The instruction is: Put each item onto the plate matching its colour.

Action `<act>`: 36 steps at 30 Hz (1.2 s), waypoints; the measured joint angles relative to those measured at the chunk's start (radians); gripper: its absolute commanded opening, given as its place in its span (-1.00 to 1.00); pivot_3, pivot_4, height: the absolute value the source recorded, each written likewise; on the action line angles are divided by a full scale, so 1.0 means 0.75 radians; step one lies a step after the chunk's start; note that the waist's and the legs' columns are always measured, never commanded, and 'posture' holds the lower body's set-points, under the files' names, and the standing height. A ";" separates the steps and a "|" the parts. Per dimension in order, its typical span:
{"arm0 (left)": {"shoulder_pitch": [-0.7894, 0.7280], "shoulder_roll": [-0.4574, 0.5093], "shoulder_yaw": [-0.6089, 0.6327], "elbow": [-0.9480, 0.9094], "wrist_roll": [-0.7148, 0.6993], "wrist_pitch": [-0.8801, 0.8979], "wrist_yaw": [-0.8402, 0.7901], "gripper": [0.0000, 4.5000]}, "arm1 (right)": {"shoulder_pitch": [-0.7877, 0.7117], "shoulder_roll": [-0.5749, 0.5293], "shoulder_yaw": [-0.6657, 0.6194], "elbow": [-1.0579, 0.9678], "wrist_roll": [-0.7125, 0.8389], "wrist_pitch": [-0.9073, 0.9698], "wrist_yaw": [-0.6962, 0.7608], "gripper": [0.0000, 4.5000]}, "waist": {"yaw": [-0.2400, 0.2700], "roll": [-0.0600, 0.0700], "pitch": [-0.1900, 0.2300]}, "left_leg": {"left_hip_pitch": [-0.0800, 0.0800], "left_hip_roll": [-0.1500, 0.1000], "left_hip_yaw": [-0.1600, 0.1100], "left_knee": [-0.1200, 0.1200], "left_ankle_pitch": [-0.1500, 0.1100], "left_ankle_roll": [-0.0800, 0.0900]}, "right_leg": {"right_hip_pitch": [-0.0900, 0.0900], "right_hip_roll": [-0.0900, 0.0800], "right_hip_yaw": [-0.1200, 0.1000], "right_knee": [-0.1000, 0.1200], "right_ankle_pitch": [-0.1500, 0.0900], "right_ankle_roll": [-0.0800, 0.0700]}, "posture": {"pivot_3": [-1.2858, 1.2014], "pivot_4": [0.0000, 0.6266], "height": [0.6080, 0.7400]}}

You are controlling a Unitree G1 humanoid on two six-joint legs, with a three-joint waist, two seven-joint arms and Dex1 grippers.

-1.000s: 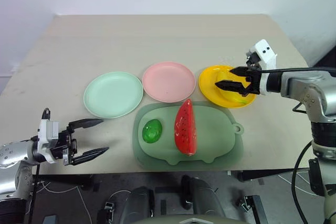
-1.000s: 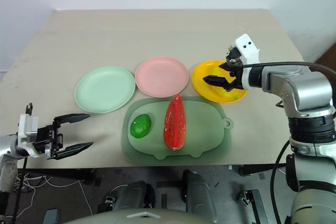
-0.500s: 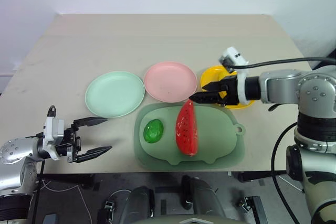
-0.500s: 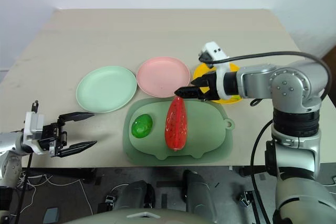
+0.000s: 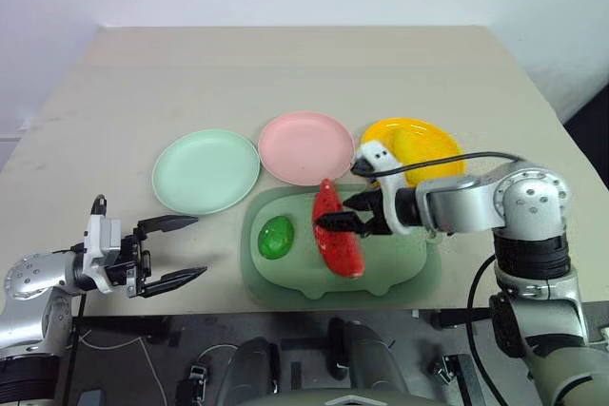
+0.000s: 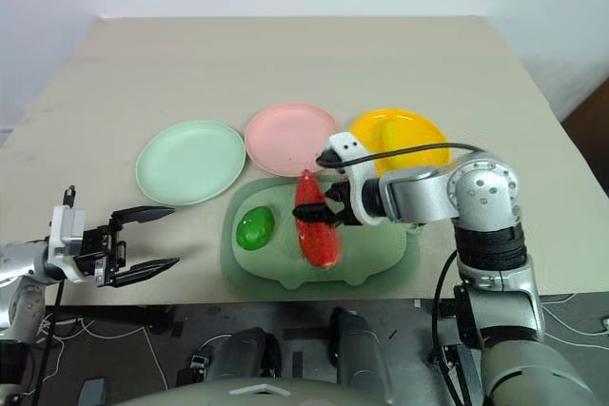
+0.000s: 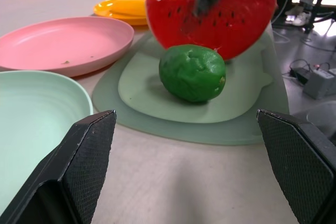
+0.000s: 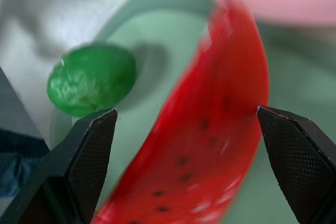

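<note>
A: Right gripper (image 5: 335, 222) is spread wide, empty, right over the wedge (image 5: 337, 235). The wedge stands on its rind on the mat (image 5: 400, 263), long axis running from the pink plate (image 5: 305, 146) back toward the robot. The fingers straddle its upper end, one each side.

B: Contact?

A: Can't tell, looks just above or brushing it. Left gripper (image 5: 172, 250) is also spread, empty, well apart at the surface's (image 5: 285, 73) near left edge, so the right arm is nearer.

B: Other stuff?

A: Lime (image 5: 276, 236) on the mat beside the wedge, glossy, bumpy, round. Banana (image 5: 411, 145) lies on the yellow plate (image 5: 433, 135). Green plate (image 5: 206, 170) is bare. Wedge is slick plastic, thin, curved, likely slippery.
</note>
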 measured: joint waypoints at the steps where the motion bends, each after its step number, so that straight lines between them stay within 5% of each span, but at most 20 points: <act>1: 0.000 -0.001 0.000 0.000 0.000 0.000 0.001 1.00 | 0.009 -0.001 0.027 0.001 0.034 -0.020 -0.048 0.98 | 0.000 0.000 0.000 | 0.000 0.000 0.000 0.000 0.000 0.000 | 0.000 0.000 0.000 0.000 0.000 0.000 | 0.03 -0.52 0.94; 9: -0.005 -0.004 0.000 0.000 -0.001 -0.005 -0.008 1.00 | 0.010 -0.114 0.264 0.004 0.246 -0.184 -0.269 0.98 | -0.001 0.000 0.000 | 0.000 0.000 0.000 0.000 0.000 0.000 | 0.000 0.001 0.000 0.000 0.000 0.000 | 0.03 -0.52 0.94; 21: 0.011 -0.027 -0.001 -0.010 0.001 -0.025 0.014 1.00 | -0.040 -0.160 0.357 -0.085 -0.061 -0.104 0.006 0.98 | 0.000 -0.003 -0.002 | 0.002 0.001 -0.001 0.000 0.000 0.001 | 0.002 0.000 0.001 -0.001 -0.001 -0.001 | 0.03 -0.52 0.94; 27: 0.010 -0.028 -0.006 -0.013 0.012 -0.027 0.026 1.00 | -0.041 -0.136 0.346 -0.102 -0.214 -0.071 0.150 0.41 | -0.002 -0.005 -0.004 | 0.003 0.002 -0.001 0.000 0.000 0.001 | 0.003 0.001 0.000 -0.001 -0.001 -0.002 | 0.03 -0.52 0.94; 36: -0.032 -0.028 -0.014 -0.008 0.016 -0.028 0.027 1.00 | -0.157 -0.056 0.251 0.051 -0.391 -0.014 0.335 0.41 | -0.002 -0.004 -0.003 | -0.001 0.002 0.000 0.000 0.000 0.000 | -0.002 0.001 0.001 -0.001 0.000 0.000 | 0.03 -0.52 0.94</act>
